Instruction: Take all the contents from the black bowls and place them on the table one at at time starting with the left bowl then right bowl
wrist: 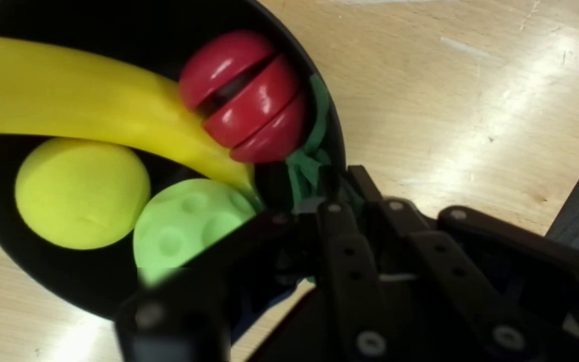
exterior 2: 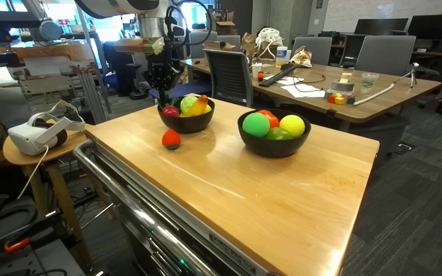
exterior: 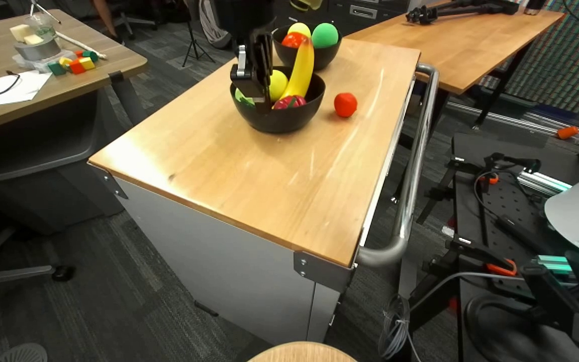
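Clenched at the green leaves [wrist: 308,162], hold unclear, the claw [wrist: 343,175] should rise slowly lest the black bowl [exterior: 282,122] tip, then release near the railed edge of the worktop [exterior: 249,186].

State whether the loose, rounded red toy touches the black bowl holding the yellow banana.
Apart: an exterior view shows wooden tabletop between the red toy and the black bowl.
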You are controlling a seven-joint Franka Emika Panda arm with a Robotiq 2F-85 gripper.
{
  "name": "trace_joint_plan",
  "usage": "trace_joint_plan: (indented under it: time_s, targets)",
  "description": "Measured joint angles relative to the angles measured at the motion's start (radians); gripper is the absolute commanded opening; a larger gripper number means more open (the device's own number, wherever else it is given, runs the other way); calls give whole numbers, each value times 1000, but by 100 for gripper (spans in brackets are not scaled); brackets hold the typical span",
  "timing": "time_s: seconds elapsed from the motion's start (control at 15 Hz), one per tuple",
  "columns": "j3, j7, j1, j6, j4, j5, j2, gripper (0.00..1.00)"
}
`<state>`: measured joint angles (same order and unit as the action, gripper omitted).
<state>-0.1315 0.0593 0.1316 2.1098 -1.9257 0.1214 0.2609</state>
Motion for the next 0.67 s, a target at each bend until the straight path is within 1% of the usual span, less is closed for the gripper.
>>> trace_joint_plan:
  time_s: [0.27, 0.33, 0.4, 0.47, 0.6, 0.67]
  targets:
    - [0, -20, 0, -12, 6, 2, 1, 9]
    - [0, -25, 0, -14, 8, 2, 1, 14]
    - [0, -31, 0, -17, 9, 2, 1, 34]
    - [0, -36, 0, -20, 11, 2, 1, 36]
    - [0, -46, 0, -26, 14, 3, 1, 55]
    - [0, -53, 0, -30, 16, 3, 1, 19]
